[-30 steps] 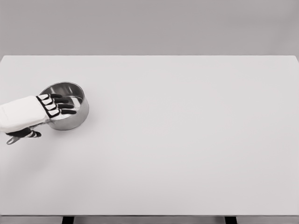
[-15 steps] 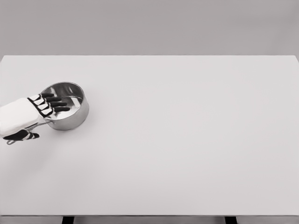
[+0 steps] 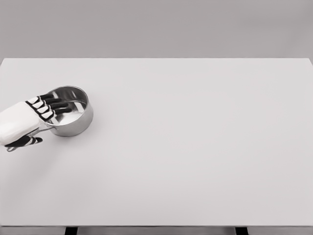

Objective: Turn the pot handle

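A shiny steel pot (image 3: 77, 116) stands on the white table (image 3: 195, 147) near its left edge. Its handle (image 3: 47, 129) points to the lower left and is mostly hidden under my left hand (image 3: 48, 122). The hand lies over the handle with its black fingers (image 3: 55, 105) stretched over the pot's near rim and the thumb (image 3: 24, 142) below the handle. The fingers are not wrapped round anything I can see. My right arm is out of view.
The table's left edge lies close beside the hand. A plain grey wall stands behind the table's far edge.
My left hand has drawn back to the left, so its fingers reach less far over the pot's opening. The pot has hardly moved.
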You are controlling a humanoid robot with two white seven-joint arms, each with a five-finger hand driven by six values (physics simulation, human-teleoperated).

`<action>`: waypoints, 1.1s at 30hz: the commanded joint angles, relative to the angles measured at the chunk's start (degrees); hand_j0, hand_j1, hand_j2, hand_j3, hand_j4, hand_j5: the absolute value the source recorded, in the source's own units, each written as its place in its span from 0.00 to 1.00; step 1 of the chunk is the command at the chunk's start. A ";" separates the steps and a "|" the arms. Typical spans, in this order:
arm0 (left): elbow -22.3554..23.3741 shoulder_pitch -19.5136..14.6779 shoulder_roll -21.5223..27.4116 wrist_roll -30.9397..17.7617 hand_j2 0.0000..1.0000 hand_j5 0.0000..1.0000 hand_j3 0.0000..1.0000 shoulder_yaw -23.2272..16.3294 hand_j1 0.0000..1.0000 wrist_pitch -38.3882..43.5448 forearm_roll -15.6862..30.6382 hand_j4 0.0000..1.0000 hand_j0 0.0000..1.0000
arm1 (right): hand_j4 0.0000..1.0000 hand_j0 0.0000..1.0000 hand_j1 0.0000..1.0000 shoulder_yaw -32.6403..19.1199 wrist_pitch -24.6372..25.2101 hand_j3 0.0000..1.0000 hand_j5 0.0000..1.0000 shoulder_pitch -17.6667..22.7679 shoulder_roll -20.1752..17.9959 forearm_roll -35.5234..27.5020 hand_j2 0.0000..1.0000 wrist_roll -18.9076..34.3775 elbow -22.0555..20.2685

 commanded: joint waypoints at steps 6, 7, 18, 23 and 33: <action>0.24 0.70 -3.47 -0.05 1.00 1.00 1.00 1.65 1.00 0.05 -2.89 1.00 1.00 | 1.00 1.00 1.00 0.00 0.00 1.00 1.00 0.00 0.00 0.01 1.00 0.01 0.00; 0.24 0.70 -4.18 -0.05 1.00 1.00 1.00 1.82 1.00 0.05 -2.89 1.00 1.00 | 1.00 1.00 1.00 0.00 0.00 1.00 1.00 0.00 0.00 0.01 1.00 0.01 0.00; 1.39 1.76 -6.20 -0.32 1.00 1.00 1.00 2.79 1.00 0.05 -5.96 1.00 1.00 | 1.00 1.00 1.00 0.00 0.00 1.00 1.00 0.00 0.00 0.01 1.00 0.01 0.00; 2.97 1.76 -6.90 -0.23 1.00 1.00 1.00 2.88 1.00 0.05 -6.75 1.00 1.00 | 1.00 1.00 1.00 0.00 0.00 1.00 1.00 0.00 0.00 0.01 1.00 0.01 0.00; 6.31 1.41 -6.90 -0.23 1.00 1.00 1.00 4.11 1.00 0.05 -7.11 1.00 1.00 | 1.00 1.00 1.00 0.00 -0.09 1.00 1.00 0.00 0.00 0.01 1.00 0.01 0.00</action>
